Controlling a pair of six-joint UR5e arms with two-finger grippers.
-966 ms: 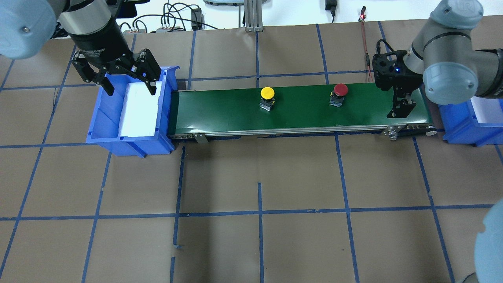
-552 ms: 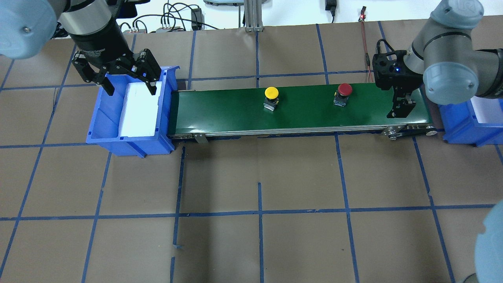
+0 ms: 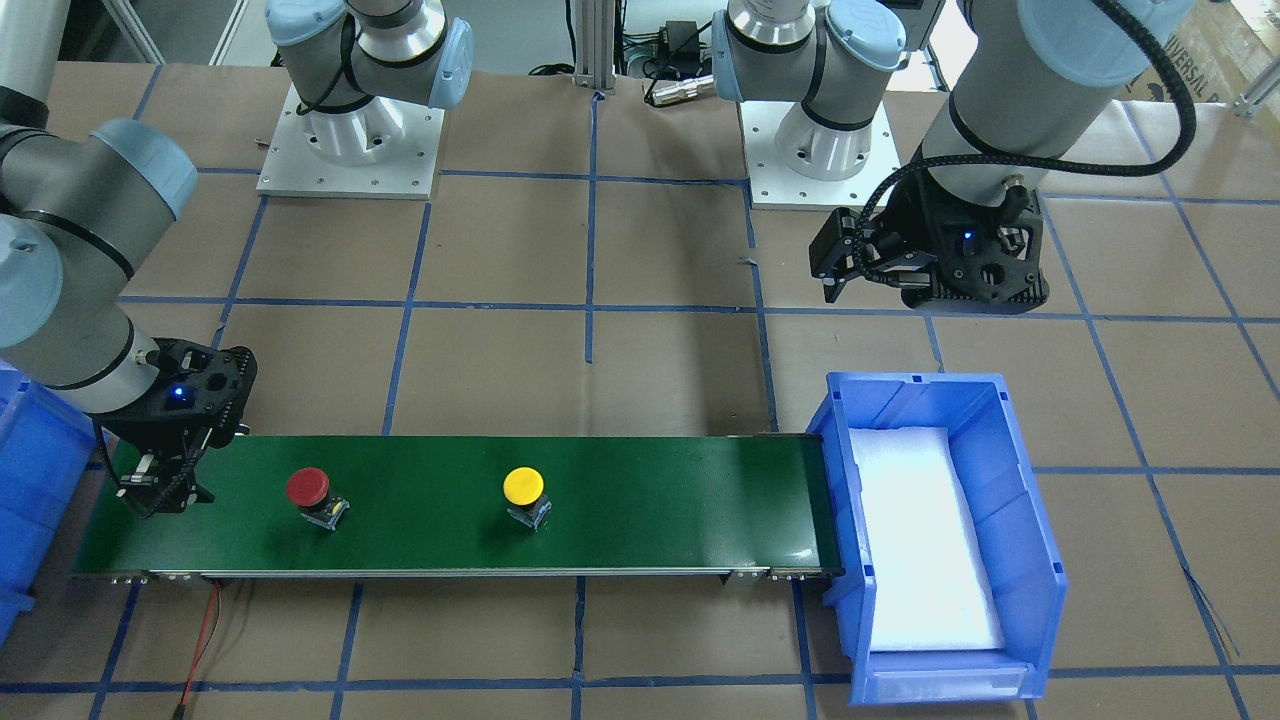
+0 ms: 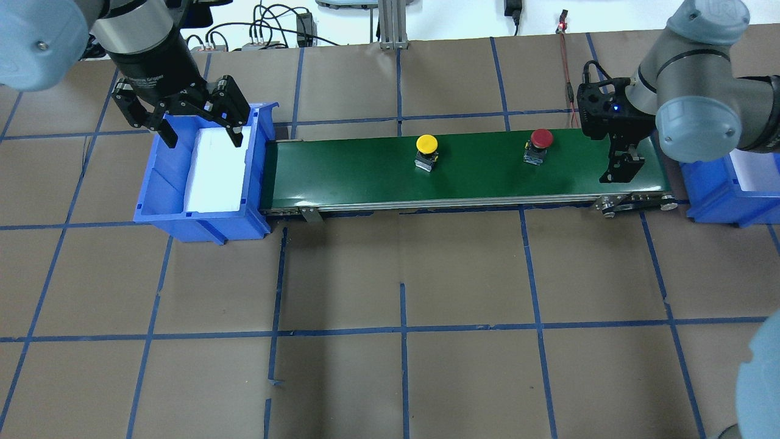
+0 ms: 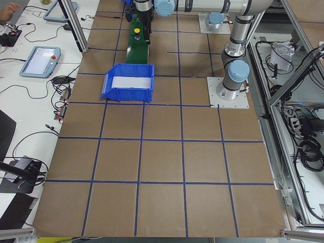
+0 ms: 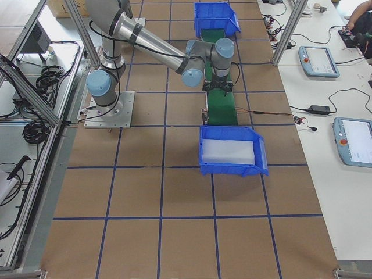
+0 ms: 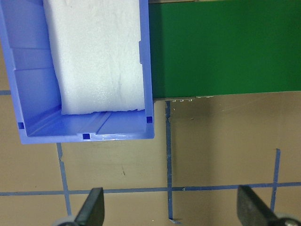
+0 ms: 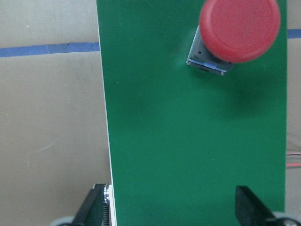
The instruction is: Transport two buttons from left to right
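Observation:
The yellow button (image 4: pixel 426 144) and the red button (image 4: pixel 541 139) stand upright on the green conveyor belt (image 4: pixel 365 177), the red one nearer the right end. They also show in the front view, the yellow button (image 3: pixel 524 486) and the red button (image 3: pixel 308 487). My right gripper (image 4: pixel 620 172) hangs open over the belt's right end, and the red button (image 8: pixel 239 29) is ahead of its open jaws, apart from them. My left gripper (image 4: pixel 203 142) is open and empty high above the bare table in front of the left blue bin (image 4: pixel 164 183).
The left bin holds a white foam pad (image 4: pixel 216 177). A second blue bin (image 4: pixel 719 195) stands just past the belt's right end. Brown paper with blue tape lines covers the table. Cables lie along the far edge.
Both buttons have moved right along the belt, toward my right gripper. Neither arm has moved.

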